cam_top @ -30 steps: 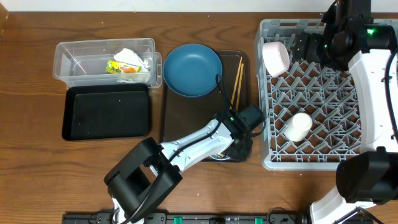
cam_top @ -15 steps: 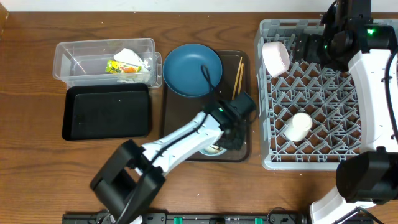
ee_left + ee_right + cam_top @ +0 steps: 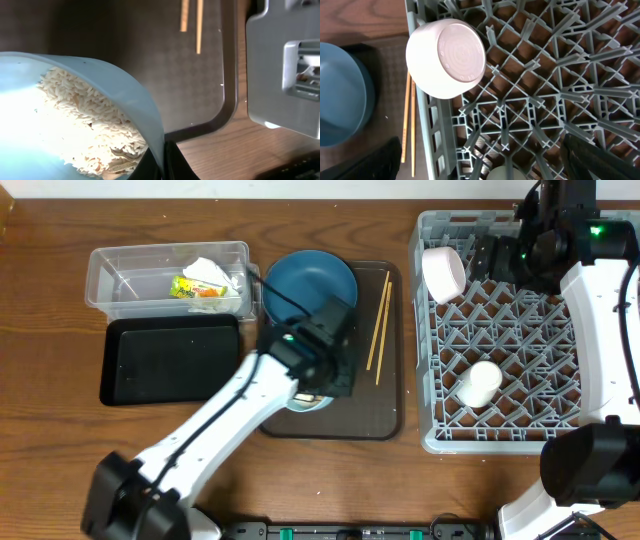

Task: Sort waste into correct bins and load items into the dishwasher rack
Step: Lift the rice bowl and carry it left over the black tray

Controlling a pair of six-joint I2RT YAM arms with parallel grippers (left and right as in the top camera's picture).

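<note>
My left gripper (image 3: 328, 370) is shut on the rim of the pale blue bowl (image 3: 308, 396), holding it over the left part of the brown tray. In the left wrist view the bowl (image 3: 135, 100) is tilted and holds white rice (image 3: 85, 120), with my fingers (image 3: 162, 162) pinching its rim. The dark blue plate (image 3: 310, 288) and the chopsticks (image 3: 380, 320) lie on the tray. The white bowl (image 3: 445, 272) and the white cup (image 3: 480, 383) sit in the grey rack (image 3: 520, 330). My right gripper (image 3: 490, 255) is open and empty above the rack, beside the white bowl (image 3: 447, 57).
The clear tub (image 3: 120, 280) at the back left holds the tissue and wrapper (image 3: 205, 282). The black tray-bin (image 3: 170, 360) lies in front of it. The brown serving tray (image 3: 385, 405) sits between the bins and the rack. The chopsticks (image 3: 407, 120) lie just left of the rack wall.
My left arm has carried the pale blue bowl from the tray's front right corner leftward and back, to the tray's left side. The right arm has not moved.
</note>
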